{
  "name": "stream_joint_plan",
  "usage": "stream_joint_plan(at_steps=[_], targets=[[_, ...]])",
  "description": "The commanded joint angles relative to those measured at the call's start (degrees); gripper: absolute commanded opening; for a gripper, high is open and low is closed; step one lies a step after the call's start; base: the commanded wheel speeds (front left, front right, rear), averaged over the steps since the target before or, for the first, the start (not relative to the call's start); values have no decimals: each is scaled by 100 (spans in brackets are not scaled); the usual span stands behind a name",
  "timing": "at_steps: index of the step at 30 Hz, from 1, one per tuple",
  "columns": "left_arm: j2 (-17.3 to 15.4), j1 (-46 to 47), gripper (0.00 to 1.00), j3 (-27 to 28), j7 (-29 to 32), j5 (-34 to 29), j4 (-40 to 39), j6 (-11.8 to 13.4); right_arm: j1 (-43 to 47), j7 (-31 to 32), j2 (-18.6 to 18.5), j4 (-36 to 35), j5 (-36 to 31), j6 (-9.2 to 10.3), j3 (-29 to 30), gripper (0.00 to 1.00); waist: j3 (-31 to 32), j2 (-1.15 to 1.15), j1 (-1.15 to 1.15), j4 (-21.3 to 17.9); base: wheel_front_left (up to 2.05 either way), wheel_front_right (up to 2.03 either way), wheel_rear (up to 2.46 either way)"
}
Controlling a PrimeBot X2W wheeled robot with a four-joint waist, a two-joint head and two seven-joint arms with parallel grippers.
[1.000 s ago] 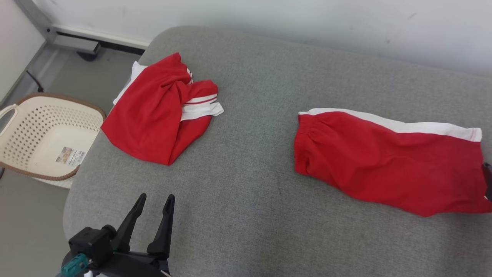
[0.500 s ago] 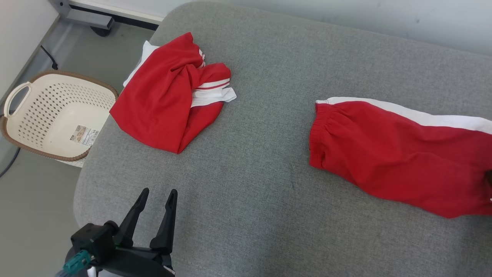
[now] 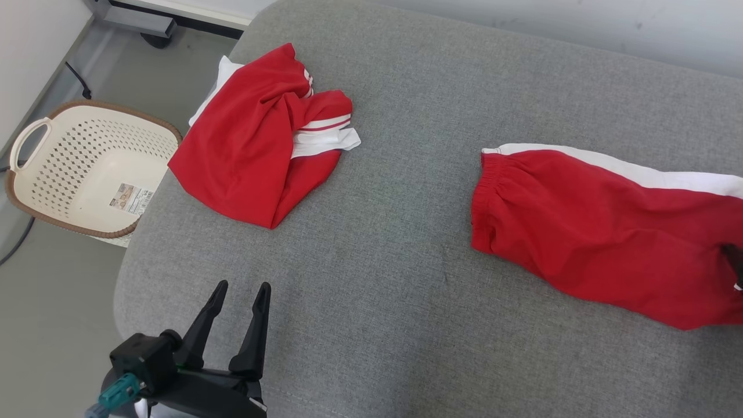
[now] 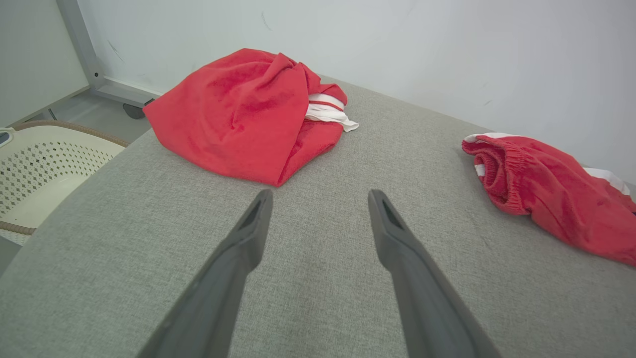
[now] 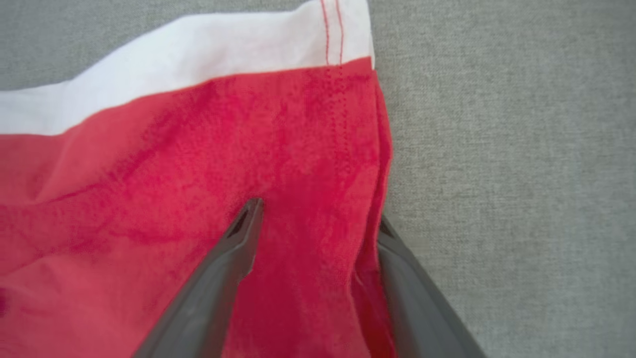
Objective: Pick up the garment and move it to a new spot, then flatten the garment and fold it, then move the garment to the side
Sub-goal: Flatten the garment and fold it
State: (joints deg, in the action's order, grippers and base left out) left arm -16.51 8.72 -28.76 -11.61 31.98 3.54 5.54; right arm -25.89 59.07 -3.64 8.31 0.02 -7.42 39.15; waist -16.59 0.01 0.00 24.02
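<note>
A red garment (image 3: 592,232) with a white side stripe lies stretched out on the right of the grey padded surface (image 3: 406,174), its elastic waistband toward the middle. My right gripper (image 5: 318,214) is open at its far hem. One finger rests on the red cloth and the other sits at the cloth's edge; its dark tip shows at the head view's right edge (image 3: 736,264). A second red and white garment (image 3: 249,151) lies crumpled at the back left. My left gripper (image 3: 242,285) hovers open and empty near the front left, pointing toward that heap (image 4: 243,109).
A cream perforated basket (image 3: 69,151) with a brown rim stands on the floor left of the surface, also seen in the left wrist view (image 4: 39,154). A pale wall runs behind. A metal frame base (image 3: 139,17) and a dark cable (image 3: 78,81) lie on the floor at back left.
The head camera has shifted, so the whole picture sits differently. Both garments lie as before, and my left gripper stays open in place, but my right gripper has moved down to the cloth.
</note>
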Motion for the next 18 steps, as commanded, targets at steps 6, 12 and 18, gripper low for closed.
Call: stream_joint_plan(at_steps=[6, 12, 18], targets=[[12, 107, 100, -43, -8, 19, 27, -5, -39, 1, 51, 9, -33, -15, -61, 20, -7, -1, 0, 51, 0, 0, 0], [9, 86, 100, -27, -35, 55, 50, 34, 32, -57, 55, -118, -133, -15, -48, 0, 34, -1, 0, 49, 0, 0, 0], [-1, 70, 100, -36, -48, 75, 57, 33, 100, -55, -11, -269, -252, -15, 16, 0, 122, -1, 0, -45, 0, 0, 0]])
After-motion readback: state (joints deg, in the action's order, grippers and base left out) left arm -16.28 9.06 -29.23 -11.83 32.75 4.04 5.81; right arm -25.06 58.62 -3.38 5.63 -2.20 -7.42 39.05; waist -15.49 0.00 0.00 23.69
